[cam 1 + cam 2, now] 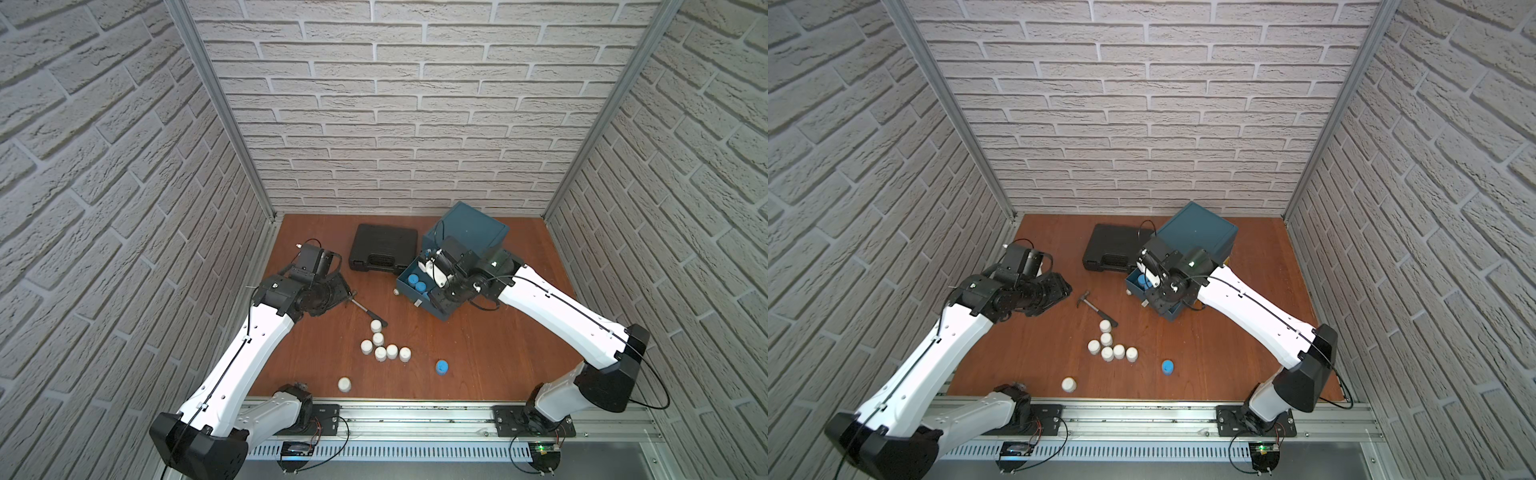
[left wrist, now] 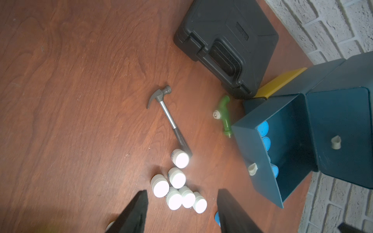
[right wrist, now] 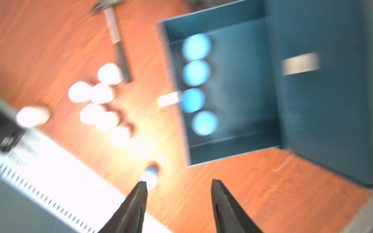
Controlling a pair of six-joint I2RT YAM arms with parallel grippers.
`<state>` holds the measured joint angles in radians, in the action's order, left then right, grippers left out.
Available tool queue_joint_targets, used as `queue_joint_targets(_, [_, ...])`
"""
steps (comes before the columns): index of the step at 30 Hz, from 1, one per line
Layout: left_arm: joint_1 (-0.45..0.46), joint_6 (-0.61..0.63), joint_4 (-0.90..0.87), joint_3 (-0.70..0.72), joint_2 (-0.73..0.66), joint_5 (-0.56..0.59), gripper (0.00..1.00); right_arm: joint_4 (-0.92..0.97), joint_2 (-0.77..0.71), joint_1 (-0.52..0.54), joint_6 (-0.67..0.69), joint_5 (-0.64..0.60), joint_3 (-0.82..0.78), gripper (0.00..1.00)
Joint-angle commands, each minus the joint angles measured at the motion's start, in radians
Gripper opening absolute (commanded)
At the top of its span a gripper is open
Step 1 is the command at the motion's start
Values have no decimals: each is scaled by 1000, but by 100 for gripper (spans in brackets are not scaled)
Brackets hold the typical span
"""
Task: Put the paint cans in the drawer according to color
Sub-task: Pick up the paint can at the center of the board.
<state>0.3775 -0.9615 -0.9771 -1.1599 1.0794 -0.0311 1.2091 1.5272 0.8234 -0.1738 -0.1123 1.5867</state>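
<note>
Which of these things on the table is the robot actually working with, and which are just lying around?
For the job: teal drawer; blue cans inside it; loose blue can; white paint cans.

Just lying about: hammer; black case; green toy; yellow piece.

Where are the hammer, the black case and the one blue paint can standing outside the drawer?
hammer [image 2: 169, 117]: left wrist view, on its metal shaft.
black case [image 1: 383, 247]: in a top view, on the middle of its lid.
blue paint can [image 1: 442, 366]: in a top view, on its round lid.
</note>
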Motion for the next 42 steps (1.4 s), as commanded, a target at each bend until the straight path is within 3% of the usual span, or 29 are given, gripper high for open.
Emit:
queue_joint_targets(1, [-8,50,31,27,-30,11,60,-30,3,75,-36,48,-107,59])
queue_joint_targets(8, [-8,60,31,43,-51,17,60,-66,56,179,-97,58,-286,63])
queue_joint_targets(14, [-9,62,25,30,-49,14,61,-133,106,189,-123,86,-407,66])
queue_joint_targets(24, [-8,60,20,11,-52,9,61,-177,216,187,-161,63,-453,67])
queue_joint_targets(30, [-9,56,21,5,-52,7,61,-196,255,183,-161,43,-457,60])
queue_joint_targets(35, [-8,53,26,3,-49,2,61,-198,272,179,-164,56,-452,46])
queue_joint_targets(42, [-9,46,35,3,-43,-5,61,-186,259,179,-170,68,-459,36])
